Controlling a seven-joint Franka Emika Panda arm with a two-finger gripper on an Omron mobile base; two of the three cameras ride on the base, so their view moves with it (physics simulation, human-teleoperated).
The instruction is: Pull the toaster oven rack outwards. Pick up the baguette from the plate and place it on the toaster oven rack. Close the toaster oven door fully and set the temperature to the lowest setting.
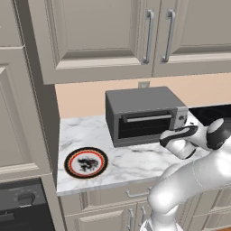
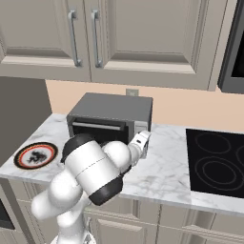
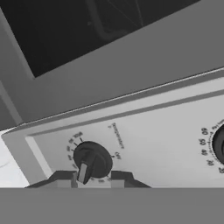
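The arm reaches forward to the toaster oven (image 1: 142, 115), wrist level, gripper (image 3: 91, 178) straddling a black knob (image 3: 92, 159) at 6 o'clock in the hand view, grip not discernible; toaster oven door (image 1: 143, 124) shut, plate (image 1: 85, 163) bare.

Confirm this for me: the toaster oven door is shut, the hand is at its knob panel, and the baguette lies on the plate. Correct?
Not quite. The plate holds no baguette; the left base view shows its patterned centre bare. The rest stands: the toaster oven door is shut and the hand is at a knob on the panel.
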